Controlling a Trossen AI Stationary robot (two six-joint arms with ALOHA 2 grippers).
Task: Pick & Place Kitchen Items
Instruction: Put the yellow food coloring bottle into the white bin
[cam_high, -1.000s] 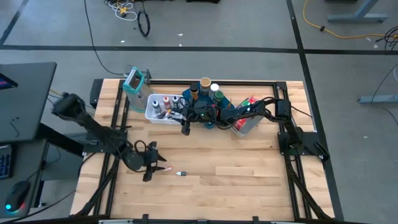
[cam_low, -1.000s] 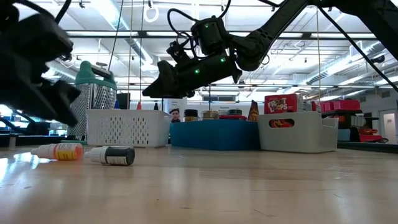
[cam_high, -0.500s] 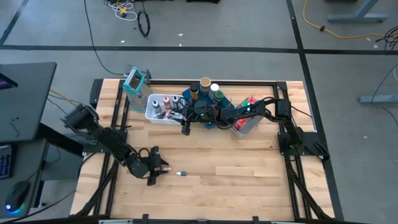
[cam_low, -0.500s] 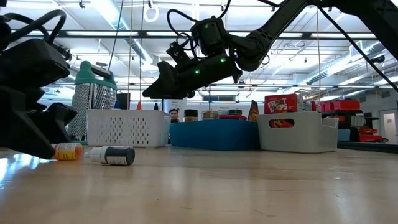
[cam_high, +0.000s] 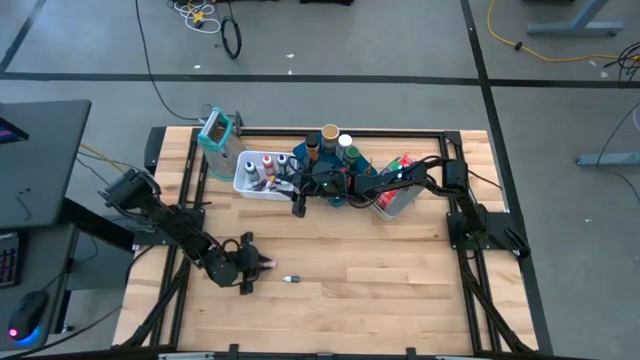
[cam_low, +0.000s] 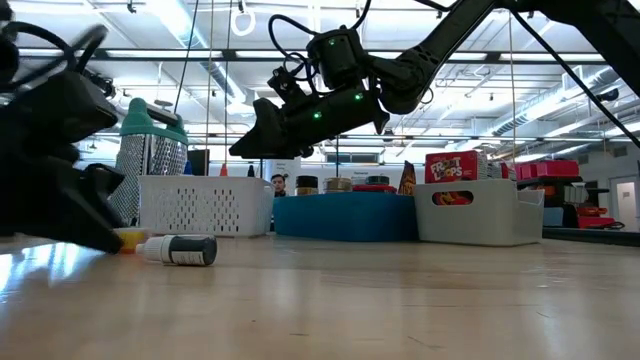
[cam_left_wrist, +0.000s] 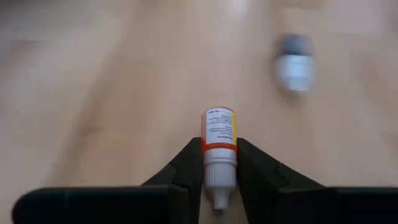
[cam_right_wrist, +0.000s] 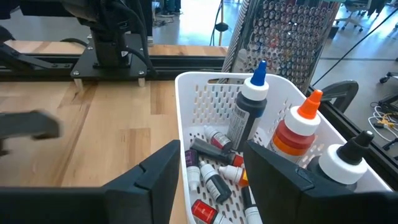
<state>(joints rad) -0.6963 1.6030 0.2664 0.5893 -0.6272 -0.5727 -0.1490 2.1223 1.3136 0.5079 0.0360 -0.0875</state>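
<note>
A small bottle with an orange-and-yellow label and a white cap (cam_left_wrist: 219, 143) lies on its side on the wooden table. My left gripper (cam_high: 256, 266) is low over it and shut on it. In the low view my gripper hides most of it, and only an orange bit (cam_low: 130, 238) shows. A second small bottle, dark with a white cap (cam_high: 291, 279) (cam_low: 182, 249), lies loose on its side just beyond. My right gripper (cam_right_wrist: 211, 180) hovers open above the white mesh basket (cam_high: 262, 175), touching nothing. My left gripper has the bottle's white cap end (cam_left_wrist: 219, 177) pinched between its two fingers, one on each side. The fingers (cam_left_wrist: 186, 168) slant down onto the bottle, coming from the table's left. The labelled body sticks out ahead of the fingertips. The bottle lies on the table.
The basket holds several bottles, among them a blue-tipped one (cam_right_wrist: 249, 106) and an orange-tipped one (cam_right_wrist: 295, 134). A blue tray (cam_high: 335, 170) with jars and a grey bin (cam_high: 395, 195) with red packets stand to its right. A teal-handled grater (cam_high: 215, 130) stands at the far left.
My left gripper has come down onto the orange-labelled bottle. In the low view it now covers most of that bottle, which showed whole a second ago. My right arm has kept still.
</note>
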